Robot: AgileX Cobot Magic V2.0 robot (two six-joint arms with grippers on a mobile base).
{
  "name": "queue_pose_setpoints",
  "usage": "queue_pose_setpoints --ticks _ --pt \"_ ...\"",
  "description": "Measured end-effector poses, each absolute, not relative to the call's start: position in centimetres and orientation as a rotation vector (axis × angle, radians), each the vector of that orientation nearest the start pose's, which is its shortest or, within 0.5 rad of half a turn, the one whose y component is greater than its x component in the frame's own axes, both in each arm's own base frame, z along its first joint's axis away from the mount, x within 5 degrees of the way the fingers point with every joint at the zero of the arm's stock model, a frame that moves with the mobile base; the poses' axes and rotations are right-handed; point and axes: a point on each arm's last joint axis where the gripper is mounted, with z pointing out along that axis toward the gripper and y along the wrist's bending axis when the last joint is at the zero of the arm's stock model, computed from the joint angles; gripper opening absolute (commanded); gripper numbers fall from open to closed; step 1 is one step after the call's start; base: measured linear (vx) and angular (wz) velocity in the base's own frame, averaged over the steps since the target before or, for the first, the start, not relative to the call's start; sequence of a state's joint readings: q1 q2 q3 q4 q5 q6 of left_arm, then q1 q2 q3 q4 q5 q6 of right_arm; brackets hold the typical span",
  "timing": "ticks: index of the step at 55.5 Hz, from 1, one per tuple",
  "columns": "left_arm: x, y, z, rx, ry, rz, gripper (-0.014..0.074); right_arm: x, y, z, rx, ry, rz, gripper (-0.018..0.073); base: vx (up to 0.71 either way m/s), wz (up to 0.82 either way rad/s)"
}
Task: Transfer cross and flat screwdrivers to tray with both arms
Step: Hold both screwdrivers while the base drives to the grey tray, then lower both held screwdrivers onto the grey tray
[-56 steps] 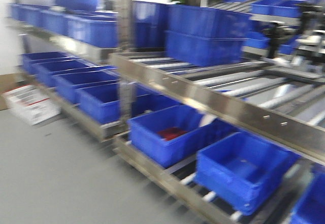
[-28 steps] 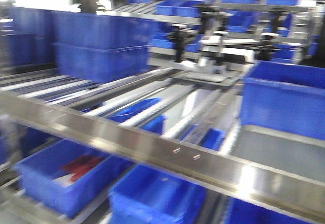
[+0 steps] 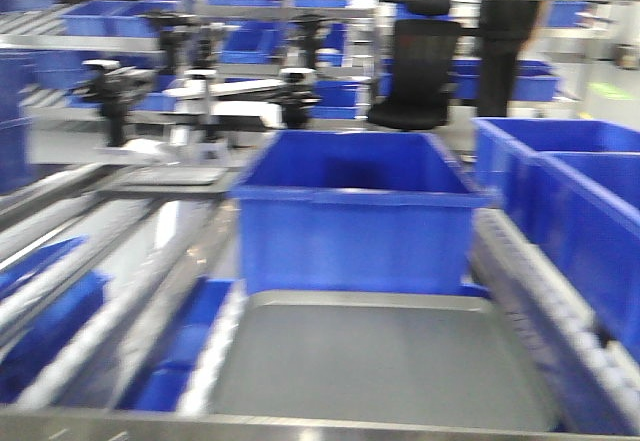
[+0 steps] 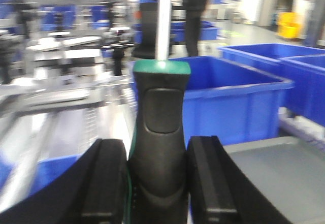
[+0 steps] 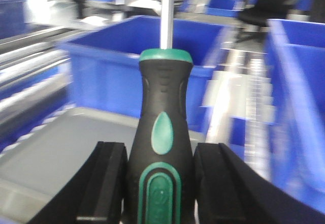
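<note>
nearest in the front view is the grey tray [image 3: 380, 361], a wide shallow pan with a low rim, showing its flat grey floor. just behind it, touching its far edge or nearly so, stands a deep blue bin [image 3: 350, 211]; from here i see only its outer front wall and the tops of its inner walls. two more blue bins [image 3: 590, 221] line the tray's right side, their insides hidden by their walls.

my left gripper [image 4: 156, 150] is clamped on the black handle of one screwdriver [image 4: 158, 115], a finger pressed to each side. the handle stands upright, with the green collar and pale shaft rising out of the grip. my right gripper [image 5: 160, 153] pinches the second screwdriver [image 5: 165, 107] the same way, upright, its green inlays facing the wrist camera. both tools sit in my grips with the tray below and ahead of them.

both shafts run off the top of the wrist views, so i cannot tell cross from flat. farther back a black office chair [image 3: 415, 71] stands among shelves of blue bins. everything there is smeared by blur, and the dark stands at far left are too soft to name.
</note>
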State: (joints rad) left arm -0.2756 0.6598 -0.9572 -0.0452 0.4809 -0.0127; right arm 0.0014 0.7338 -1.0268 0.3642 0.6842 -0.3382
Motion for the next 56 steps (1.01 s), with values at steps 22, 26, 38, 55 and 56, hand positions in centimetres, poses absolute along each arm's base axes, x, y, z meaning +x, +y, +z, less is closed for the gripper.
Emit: queue_pose_setpoints --ticks 22,26,38,55,56 --pt "11.1 -3.3 43.1 0.202 1.666 -0.265 0.0003 12.6 2.1 43.0 -0.207 1.827 0.173 -0.0008 0.11 -0.25" --pt "11.1 -3.3 43.1 0.202 1.666 -0.265 0.0003 12.6 2.1 43.0 -0.207 1.827 0.173 -0.0008 0.01 -0.05" --pt "11.1 -3.3 43.1 0.202 1.666 -0.265 0.0003 12.6 2.1 43.0 -0.207 1.828 0.174 -0.0008 0.0 -0.01" --pt "11.1 -3.3 43.1 0.202 1.666 -0.265 0.0003 12.9 1.7 44.1 -0.162 1.707 0.147 -0.0008 0.0 0.0" --pt "11.1 -3.3 43.1 0.202 1.666 -0.265 0.0003 12.9 1.7 44.2 -0.159 1.701 0.145 -0.0008 0.0 0.0"
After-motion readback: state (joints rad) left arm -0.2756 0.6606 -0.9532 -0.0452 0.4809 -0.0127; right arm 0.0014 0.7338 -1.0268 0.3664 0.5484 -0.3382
